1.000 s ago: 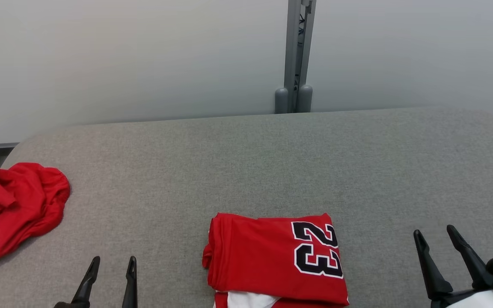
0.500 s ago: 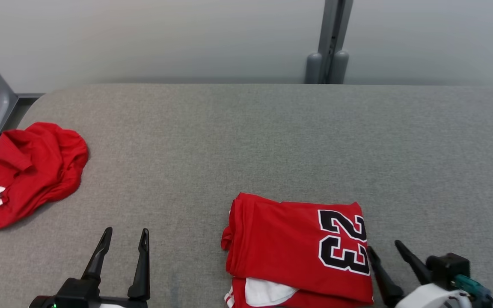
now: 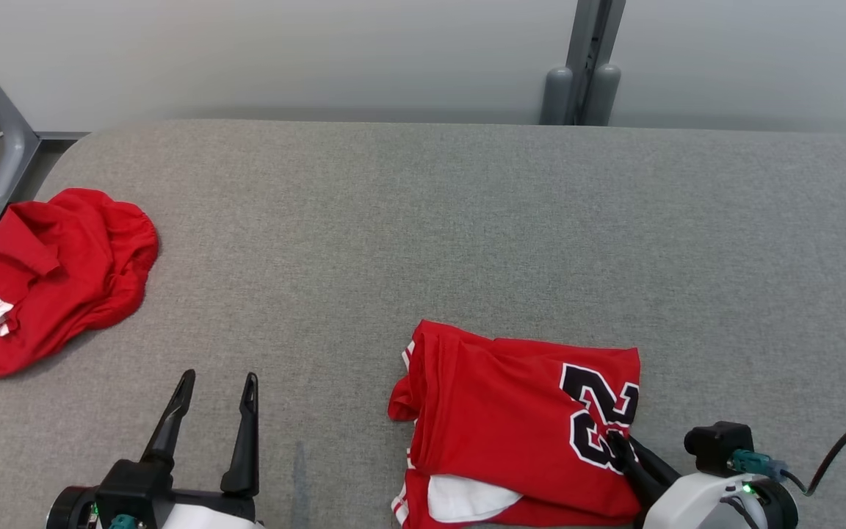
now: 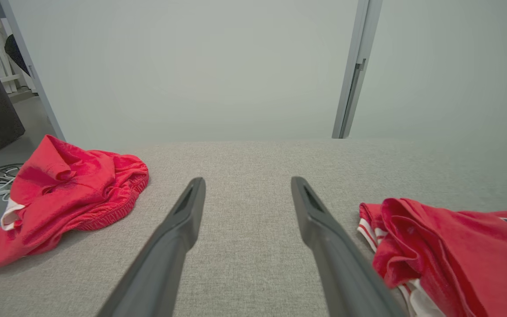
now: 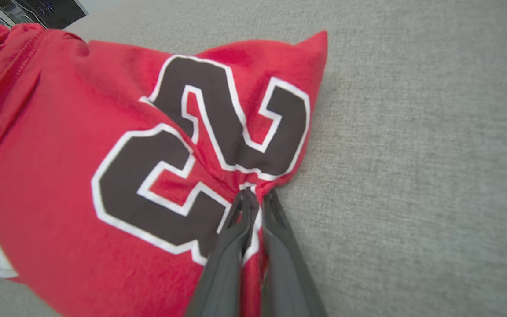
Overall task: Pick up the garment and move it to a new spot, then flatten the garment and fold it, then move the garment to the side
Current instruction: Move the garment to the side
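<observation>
While the right claw [image 3: 617, 441] bites on the folded red jersey [image 3: 511, 411], its two dark fingers are pressed close together with a pinch of cloth bunched between them, right at the edge of the black number 23 [image 5: 200, 154]. The right wrist view shows it clearly: fabric gathers into a pucker at the fingertips, and the digits wrinkle toward the grip. The jersey lies on the grey table [image 3: 467, 220], close to the near edge and a little right of the middle. Its folded layers show a white patch and striped trim at the near-left corner of the bundle. The right-hand side, where the claw holds, is creased and drawn in, while the rest lies flat on the table. Over on the other side, the left claw [image 3: 218, 377] hovers by the near edge, left of the jersey, fingers spread wide over bare table. A second red garment [image 3: 63, 272], crumpled in a heap, sits at the table's left edge, well apart from the jersey. Beyond the far edge stands a grey post [image 3: 584, 66] against a pale wall [image 3: 247, 59].
</observation>
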### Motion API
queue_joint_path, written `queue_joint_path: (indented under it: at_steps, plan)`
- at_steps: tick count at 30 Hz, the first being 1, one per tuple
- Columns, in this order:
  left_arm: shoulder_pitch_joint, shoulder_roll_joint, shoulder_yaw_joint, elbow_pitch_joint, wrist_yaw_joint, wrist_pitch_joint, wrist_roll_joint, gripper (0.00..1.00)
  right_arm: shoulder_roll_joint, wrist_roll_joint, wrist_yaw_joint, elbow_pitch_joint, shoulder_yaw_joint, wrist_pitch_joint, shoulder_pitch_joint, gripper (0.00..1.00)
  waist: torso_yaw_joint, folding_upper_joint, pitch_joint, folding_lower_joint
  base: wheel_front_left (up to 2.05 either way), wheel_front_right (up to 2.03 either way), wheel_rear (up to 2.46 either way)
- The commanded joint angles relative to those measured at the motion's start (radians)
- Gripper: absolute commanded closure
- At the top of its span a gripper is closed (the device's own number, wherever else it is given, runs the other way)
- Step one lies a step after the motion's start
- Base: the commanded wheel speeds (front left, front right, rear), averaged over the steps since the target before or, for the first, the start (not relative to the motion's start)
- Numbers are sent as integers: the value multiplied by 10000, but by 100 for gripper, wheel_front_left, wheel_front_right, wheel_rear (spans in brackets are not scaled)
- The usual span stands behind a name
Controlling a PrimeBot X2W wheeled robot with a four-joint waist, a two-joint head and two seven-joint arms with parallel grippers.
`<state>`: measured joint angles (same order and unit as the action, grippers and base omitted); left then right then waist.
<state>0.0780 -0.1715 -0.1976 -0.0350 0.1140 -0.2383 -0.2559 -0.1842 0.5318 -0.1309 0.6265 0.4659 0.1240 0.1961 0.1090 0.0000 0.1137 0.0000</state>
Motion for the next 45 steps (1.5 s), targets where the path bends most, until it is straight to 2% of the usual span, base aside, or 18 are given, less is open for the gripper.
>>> queue_joint_path:
  at_steps: [1,7,14,22,26,33,37,45]
  plan:
    - [-141,-55,17,-50,-50,-70,-5,0,-187,98,3,224,279,-42,-40,100,-76,0,-14,0,0,0,0]
    - [-98,-189,-61,-13,-33,-132,189,0,-843,-45,15,46,683,496,475,100,-641,0,-102,0,0,0,0]
    - [-233,-300,-233,243,-78,-165,366,0,-1453,-148,4,-252,1203,676,1076,100,-1840,0,-47,0,0,0,0]
    - [-948,-602,-682,571,-495,42,658,0,-1961,143,4,-42,1611,839,2499,100,-3377,0,750,0,0,0,0]
    - [-1351,-728,-871,818,-708,147,799,0,-2228,248,3,281,1524,1018,3171,100,-3720,0,1239,0,0,0,0]
    - [-2618,-1130,-1258,1584,-1203,659,1236,0,-2927,718,3,1500,696,1364,5093,100,-4061,0,2631,0,0,0,0]
    - [-2933,-1248,-1335,1878,-1292,867,1338,0,-3200,882,3,2048,144,1412,5774,100,-4028,0,3103,0,0,0,0]
    - [-3422,-1584,-1437,2673,-1423,1369,1597,0,-3573,505,3,2749,-2002,1418,6758,100,-3918,0,4163,0,0,0,0]
